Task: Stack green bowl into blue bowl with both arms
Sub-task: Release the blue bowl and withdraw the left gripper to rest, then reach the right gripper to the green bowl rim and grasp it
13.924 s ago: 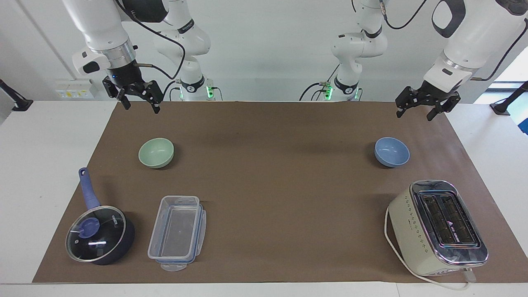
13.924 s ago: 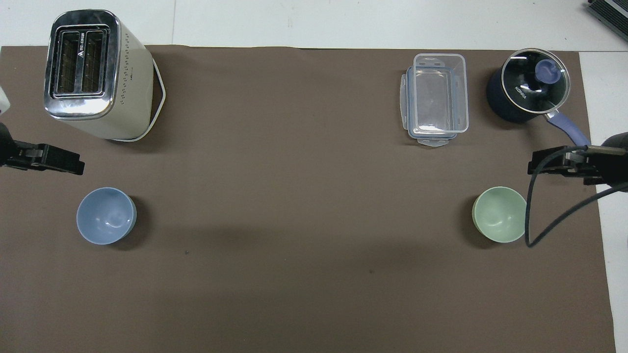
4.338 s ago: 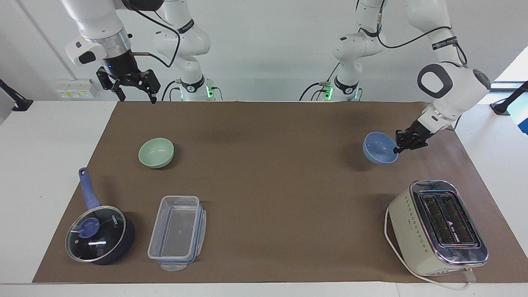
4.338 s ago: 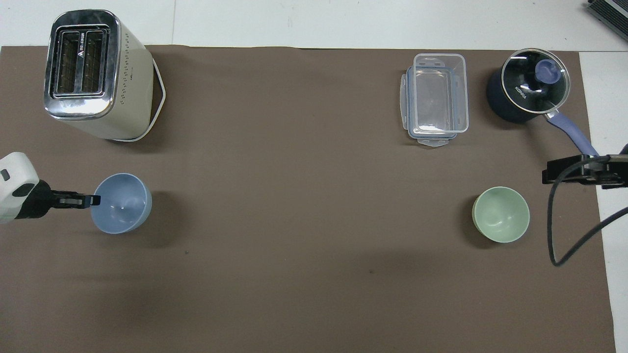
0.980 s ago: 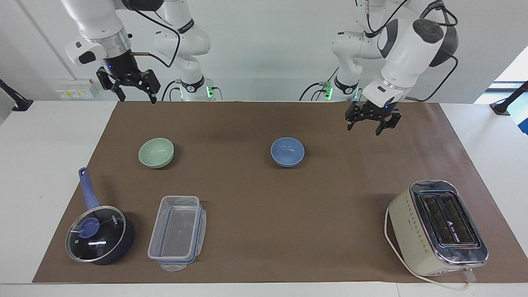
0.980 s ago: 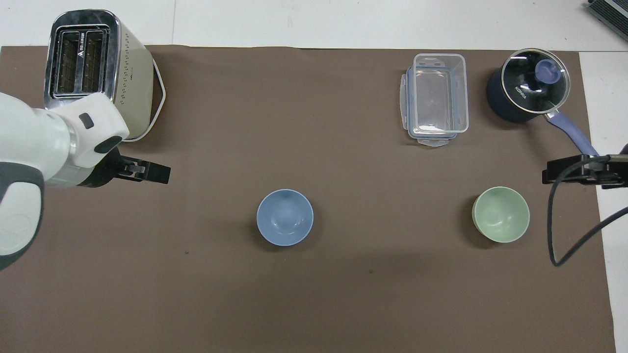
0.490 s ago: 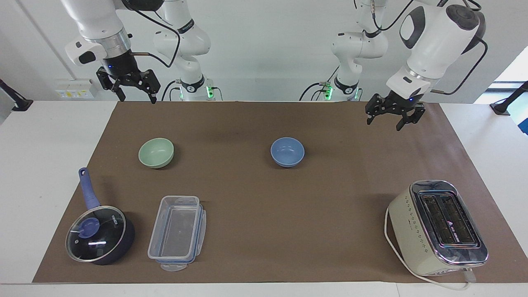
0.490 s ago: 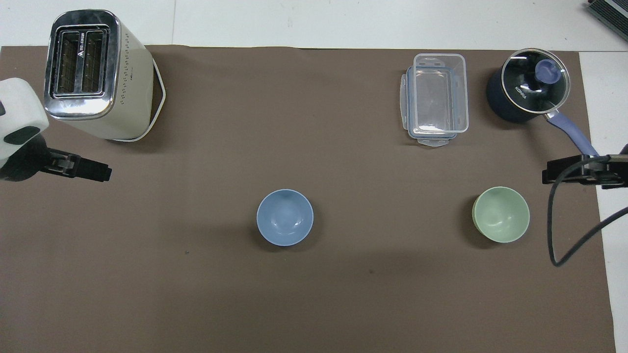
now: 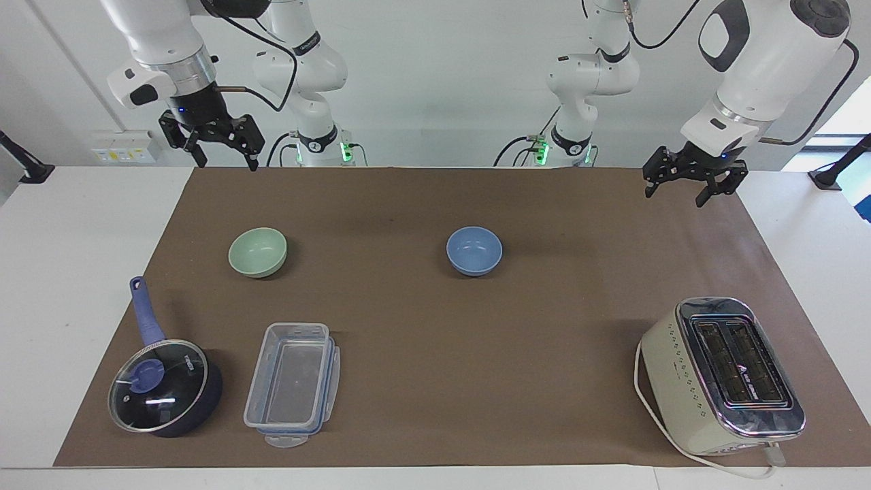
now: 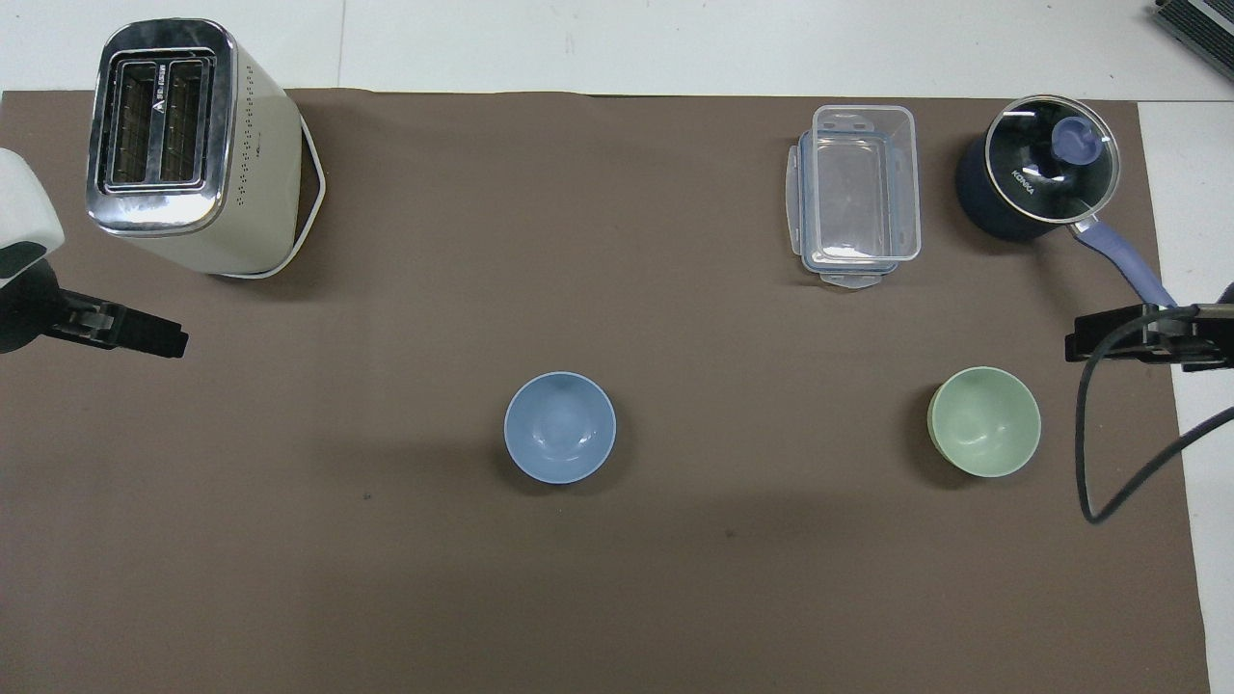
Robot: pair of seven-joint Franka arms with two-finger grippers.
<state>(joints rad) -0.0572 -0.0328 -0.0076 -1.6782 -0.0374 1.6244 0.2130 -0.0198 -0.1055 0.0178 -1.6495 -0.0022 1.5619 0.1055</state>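
The green bowl (image 9: 258,252) sits upright on the brown mat toward the right arm's end, also shown in the overhead view (image 10: 984,421). The blue bowl (image 9: 474,250) sits upright at the middle of the mat (image 10: 560,427), empty and apart from the green bowl. My left gripper (image 9: 677,192) is open and empty, raised over the mat's edge at the left arm's end (image 10: 169,342). My right gripper (image 9: 226,163) is open and empty, held up over the mat's corner at the right arm's end (image 10: 1080,347), and waits.
A cream toaster (image 9: 725,374) stands farther from the robots at the left arm's end. A clear plastic container (image 9: 292,383) and a lidded dark saucepan (image 9: 165,386) with a blue handle lie farther from the robots than the green bowl.
My left gripper, having set the blue bowl at the mat's middle, has drawn away open toward the left arm's end. The green bowl has not moved.
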